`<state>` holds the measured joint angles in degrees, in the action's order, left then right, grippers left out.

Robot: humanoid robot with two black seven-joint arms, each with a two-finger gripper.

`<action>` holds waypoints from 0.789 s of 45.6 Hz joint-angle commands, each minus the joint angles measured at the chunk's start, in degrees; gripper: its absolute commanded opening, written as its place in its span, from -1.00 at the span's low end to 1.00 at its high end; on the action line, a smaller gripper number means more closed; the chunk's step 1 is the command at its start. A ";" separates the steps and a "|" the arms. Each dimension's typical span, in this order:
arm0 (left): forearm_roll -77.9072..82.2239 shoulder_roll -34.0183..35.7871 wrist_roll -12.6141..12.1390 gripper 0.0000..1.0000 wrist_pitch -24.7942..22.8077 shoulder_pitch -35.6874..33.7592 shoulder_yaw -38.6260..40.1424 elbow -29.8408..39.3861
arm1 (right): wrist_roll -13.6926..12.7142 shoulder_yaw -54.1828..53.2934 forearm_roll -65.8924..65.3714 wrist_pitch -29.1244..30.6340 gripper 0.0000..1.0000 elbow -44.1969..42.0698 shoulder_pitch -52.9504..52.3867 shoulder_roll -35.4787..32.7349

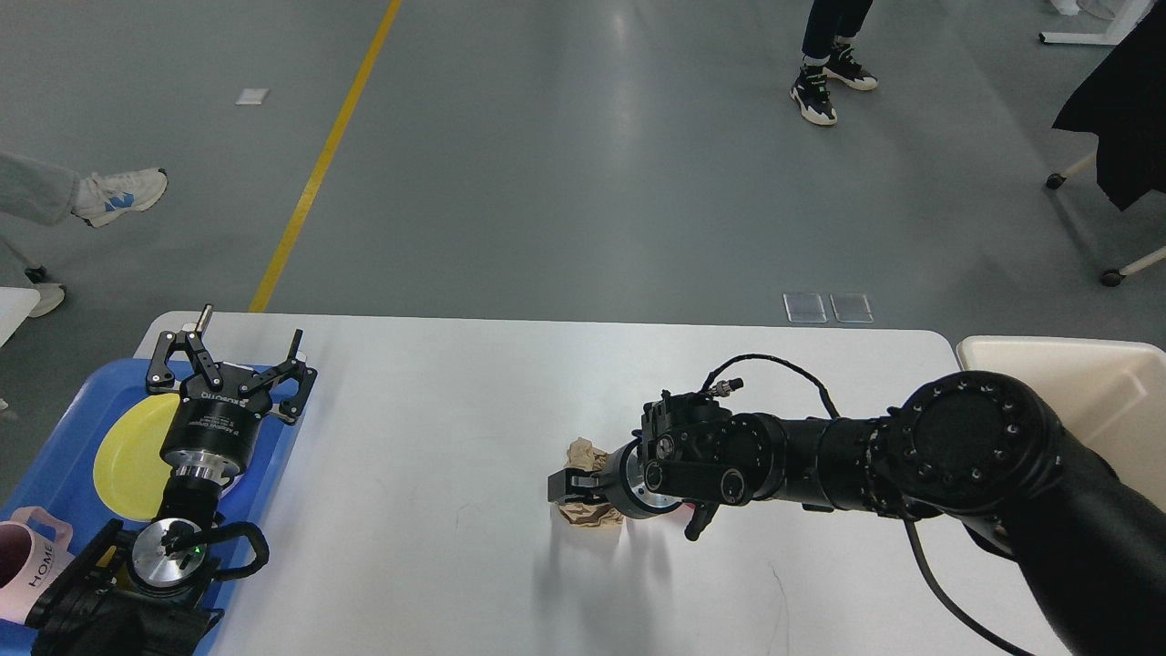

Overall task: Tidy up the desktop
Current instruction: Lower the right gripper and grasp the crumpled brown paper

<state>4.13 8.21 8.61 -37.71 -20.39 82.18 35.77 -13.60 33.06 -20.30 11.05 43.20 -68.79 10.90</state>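
The white desktop (437, 410) fills the lower part of the head view. Near its middle lies a crumpled brown paper ball (586, 453). My right gripper (574, 485) reaches in from the right and sits on the ball, its fingers closed on it and hiding its middle. A sliver of something red (685, 507) shows just under the right wrist. My left gripper (235, 353) hangs open over the blue tray (86, 396) at the left edge, holding nothing.
On the blue tray are a yellow plate (123, 456) and a pink mug (23, 560). A cream bin (1116, 387) stands off the table's right end. People's feet are on the grey floor beyond the far edge.
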 commanded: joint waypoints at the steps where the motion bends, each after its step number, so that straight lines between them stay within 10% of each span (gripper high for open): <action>1: 0.00 0.05 0.01 0.93 0.00 0.00 0.00 0.00 | -0.03 -0.02 0.09 -0.15 0.89 -0.93 0.50 0.00; 7: 0.00 0.05 0.01 0.93 0.00 0.00 0.00 0.00 | -0.03 -0.10 0.26 -0.77 0.78 -0.93 0.59 0.00; 17: 0.00 0.05 0.01 0.93 0.00 0.00 0.00 0.00 | -0.12 -0.19 0.35 -0.24 -0.54 -0.40 1.11 0.00; 23: 0.00 -0.04 0.01 0.93 0.00 0.00 0.00 0.00 | -0.90 -0.19 0.35 0.11 -0.99 -0.31 1.20 0.00; 36: 0.00 -0.04 0.01 0.93 0.00 0.00 0.00 0.00 | -5.12 -0.19 0.79 0.64 -1.00 -0.66 1.38 -0.09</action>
<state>4.13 8.20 8.61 -37.71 -20.39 82.18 35.77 -18.04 32.83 -19.60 11.10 42.43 -67.43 10.88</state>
